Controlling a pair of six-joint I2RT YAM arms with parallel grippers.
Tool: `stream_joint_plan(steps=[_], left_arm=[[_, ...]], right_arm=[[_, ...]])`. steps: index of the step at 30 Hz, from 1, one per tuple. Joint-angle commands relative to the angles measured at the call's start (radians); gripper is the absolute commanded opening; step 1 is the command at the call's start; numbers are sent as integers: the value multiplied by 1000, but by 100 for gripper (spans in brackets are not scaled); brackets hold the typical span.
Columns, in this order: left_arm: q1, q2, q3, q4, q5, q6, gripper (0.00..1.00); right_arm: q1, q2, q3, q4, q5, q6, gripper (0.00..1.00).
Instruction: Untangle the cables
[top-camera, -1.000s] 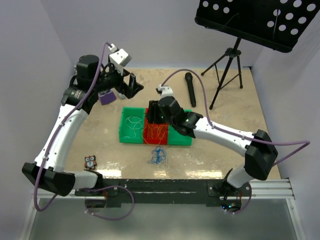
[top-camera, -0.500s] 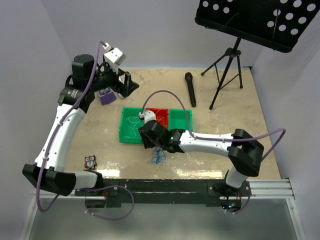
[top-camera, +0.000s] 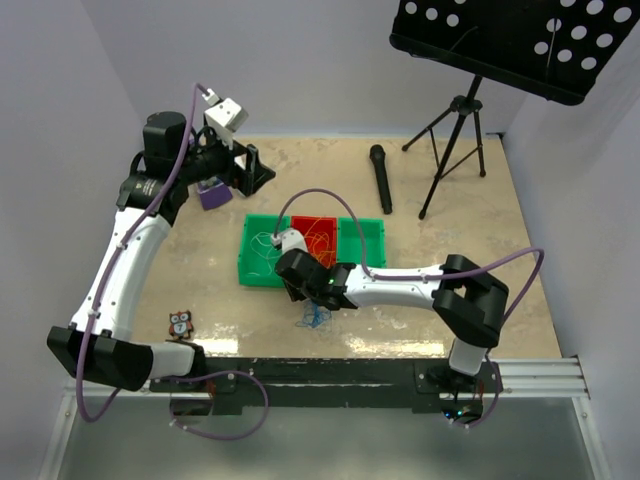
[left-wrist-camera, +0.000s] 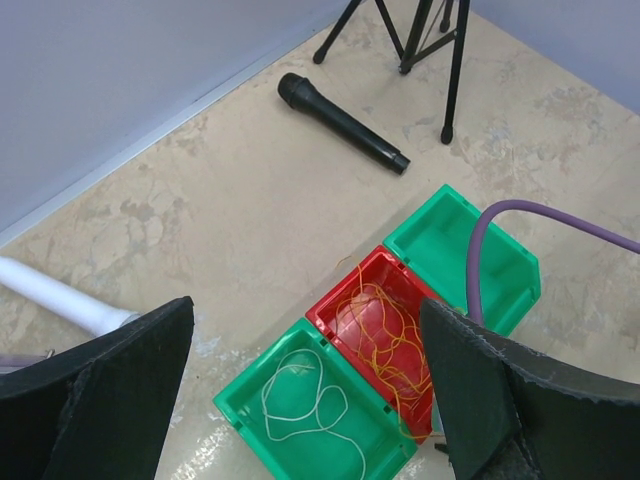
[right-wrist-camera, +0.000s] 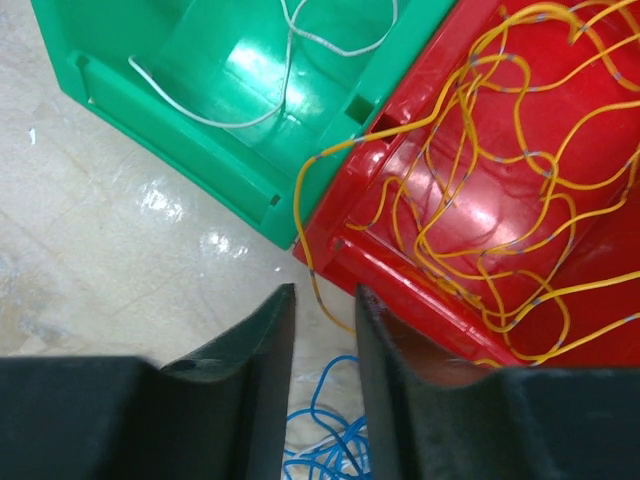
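A thin blue cable tangle (top-camera: 315, 316) lies on the table just in front of the bins; it also shows in the right wrist view (right-wrist-camera: 325, 440). An orange-yellow cable (top-camera: 315, 236) (right-wrist-camera: 500, 200) (left-wrist-camera: 385, 335) fills the red bin (top-camera: 300, 222), with one strand hanging over the near rim. A white cable (top-camera: 265, 245) (left-wrist-camera: 300, 400) (right-wrist-camera: 290, 40) lies in the left green bin (top-camera: 246, 262). My right gripper (top-camera: 298, 290) (right-wrist-camera: 322, 300) hovers low at the orange-yellow strand by the near rim, jaws narrowly apart and holding nothing. My left gripper (top-camera: 255, 170) (left-wrist-camera: 305, 330) is wide open, high at the back left.
The right green bin (top-camera: 365, 232) (left-wrist-camera: 460, 250) holds nothing. A black microphone (top-camera: 380, 178) (left-wrist-camera: 345, 122) and a tripod stand (top-camera: 455, 140) are at the back right. A purple block (top-camera: 210, 193) sits back left, a small owl figure (top-camera: 181, 322) front left.
My right gripper has moved from above the red bin toward the near side and down to the orange-yellow strand at the near rim. The left arm has barely shifted.
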Motion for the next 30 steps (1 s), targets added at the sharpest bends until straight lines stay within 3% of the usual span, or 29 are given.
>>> stream_joint_plan(steps=[1,6,14,17,24,30], left_arm=[[15,-19,-6,36,26,-15,100],[24,-24,-8,30,24,-22,100],[27,-28,-12,33,29,-28,100],[27,-31,-20,40,29,-32,100],[27,-36,-32,53,26,-34,100],[27,-33,-37,54,29,-31,100]], right_arm=[[6,0,38,33,70,-2,22],[6,-26,32,30,101,15,0],[0,-127,27,13,157,23,0],[-55,-130,43,9,147,10,0],[-178,-28,115,21,95,-22,0],[-207,95,200,22,53,-62,0]])
